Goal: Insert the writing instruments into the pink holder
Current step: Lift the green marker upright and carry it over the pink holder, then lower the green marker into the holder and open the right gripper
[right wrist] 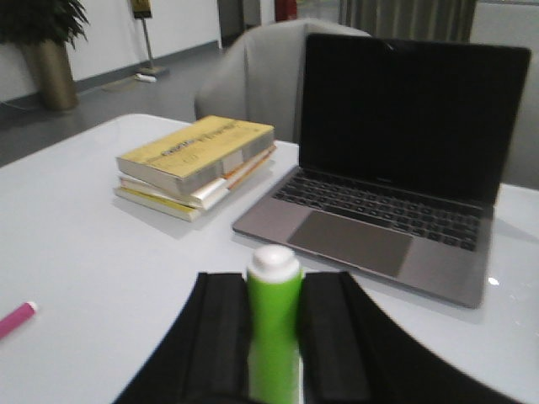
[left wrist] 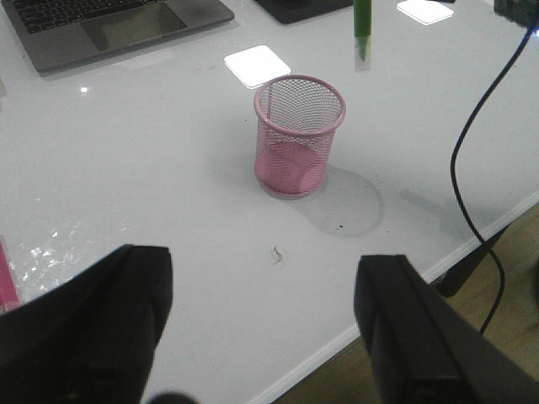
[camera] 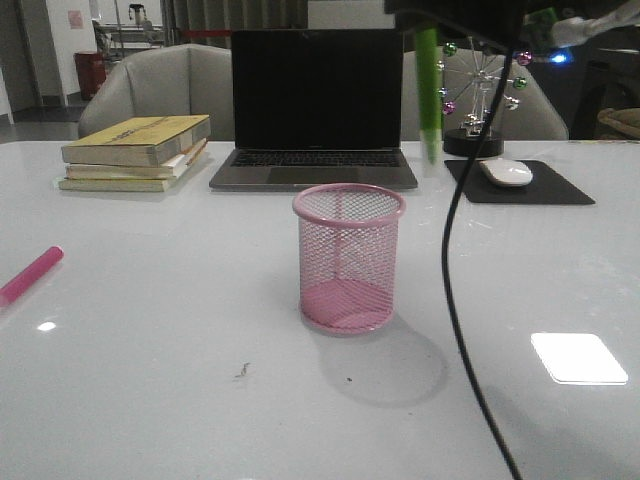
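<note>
The right gripper (right wrist: pixel 274 337) clamps the light, stiff, smooth-sided green marker (camera: pixel 429 90) upright above the pink holder (camera: pixel 348 258) mid-worktop, the left gripper (left wrist: pixel 261 337) gapes empty, and the pink marker (camera: pixel 30 275) lies at the left edge.

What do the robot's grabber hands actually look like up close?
The left gripper has two broad, matte black fingers with rounded edges. The right gripper has the same flat black fingers. A thin black cable hangs down on the right side.
</note>
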Robot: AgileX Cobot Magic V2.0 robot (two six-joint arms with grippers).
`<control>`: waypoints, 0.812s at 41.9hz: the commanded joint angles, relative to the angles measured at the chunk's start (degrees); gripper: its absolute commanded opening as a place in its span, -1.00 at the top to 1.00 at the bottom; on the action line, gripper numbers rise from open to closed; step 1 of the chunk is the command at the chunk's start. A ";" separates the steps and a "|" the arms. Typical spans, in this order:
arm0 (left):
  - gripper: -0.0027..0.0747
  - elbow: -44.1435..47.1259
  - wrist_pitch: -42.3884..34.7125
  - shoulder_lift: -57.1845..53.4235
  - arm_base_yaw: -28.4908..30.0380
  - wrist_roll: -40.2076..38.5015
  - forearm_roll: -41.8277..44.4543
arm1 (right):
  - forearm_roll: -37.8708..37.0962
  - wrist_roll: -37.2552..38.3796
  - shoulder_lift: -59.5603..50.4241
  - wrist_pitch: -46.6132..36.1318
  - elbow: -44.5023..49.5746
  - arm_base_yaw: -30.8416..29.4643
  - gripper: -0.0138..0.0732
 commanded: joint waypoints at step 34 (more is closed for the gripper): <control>-0.38 -1.96 -4.40 0.32 -0.53 0.02 -0.24 | -4.71 4.56 6.75 -9.76 -1.55 3.32 -0.34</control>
